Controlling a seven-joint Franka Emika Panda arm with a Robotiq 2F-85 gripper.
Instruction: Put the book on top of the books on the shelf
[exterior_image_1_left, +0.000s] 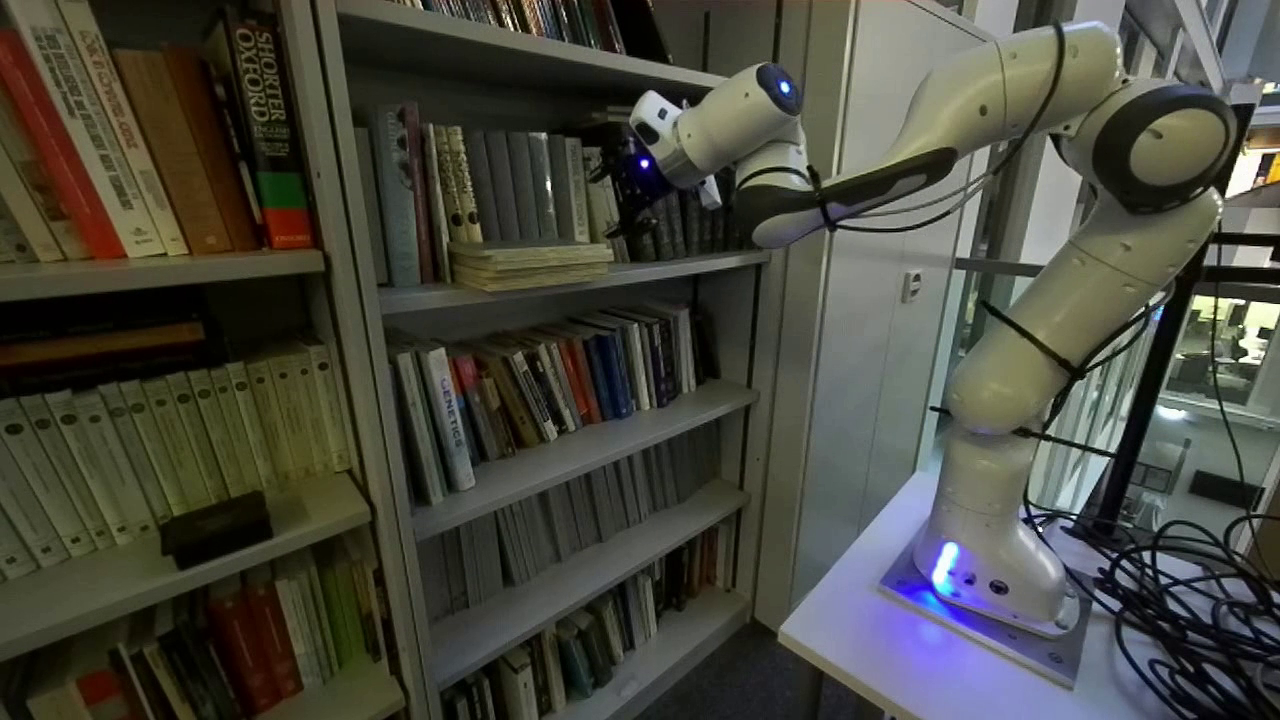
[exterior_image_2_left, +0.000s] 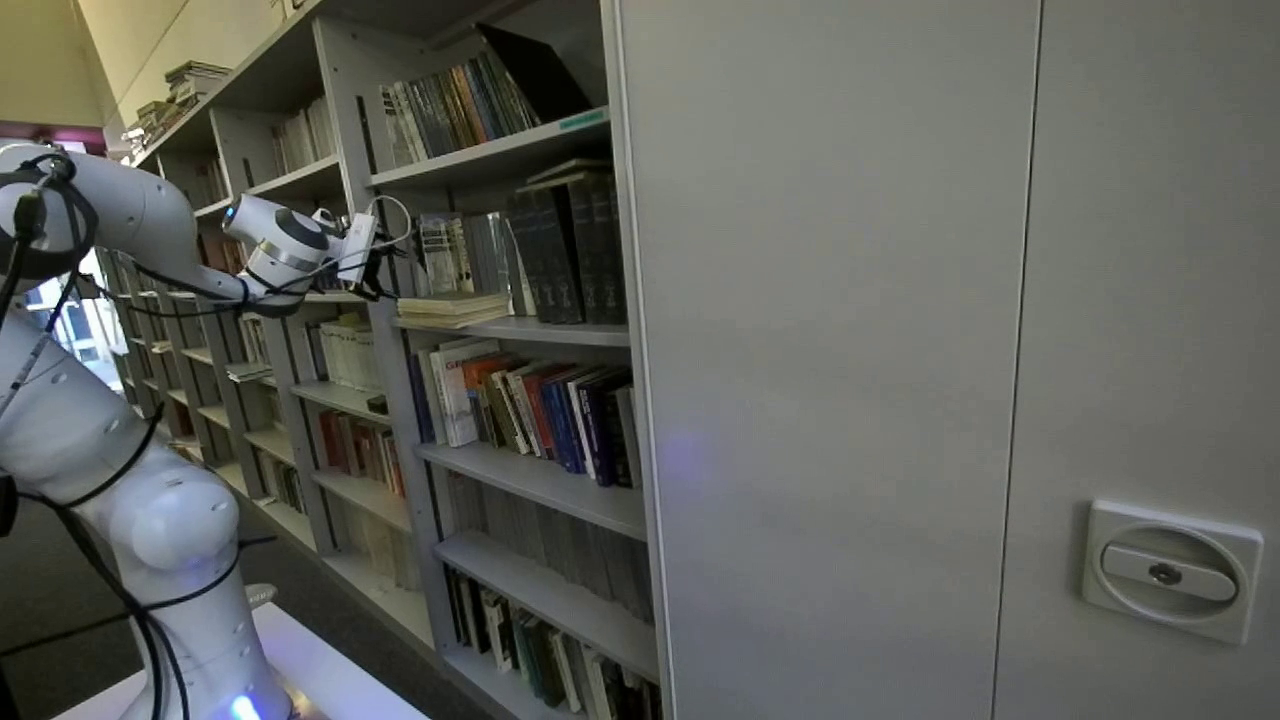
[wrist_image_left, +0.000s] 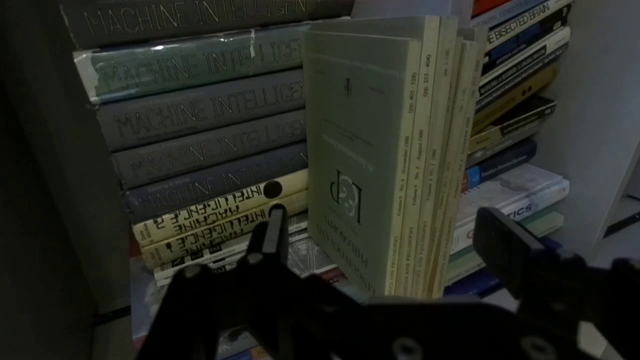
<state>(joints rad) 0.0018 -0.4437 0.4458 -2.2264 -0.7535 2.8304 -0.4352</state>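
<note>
I take the book (wrist_image_left: 352, 135) to be the top one of the flat pile (exterior_image_1_left: 530, 268), at the front edge of the shelf (exterior_image_1_left: 690, 266) before the upright books (exterior_image_1_left: 505, 185); laid flat there, it offers me its spine to pinch. My gripper (wrist_image_left: 382, 217) is spread wide and holds nothing, its fingers (wrist_image_left: 274, 235) one above the other, which should suit a flat book; in the wrist view the pile shows between them. The arm (exterior_image_1_left: 1070, 270) stands on the table (exterior_image_1_left: 855, 620), presumably for reach.

Pile of books (exterior_image_1_left: 530, 266) lying on the shelf (exterior_image_1_left: 690, 267), upright books (exterior_image_1_left: 512, 185) behind it, claw (wrist_image_left: 382, 215) before the pile
</note>
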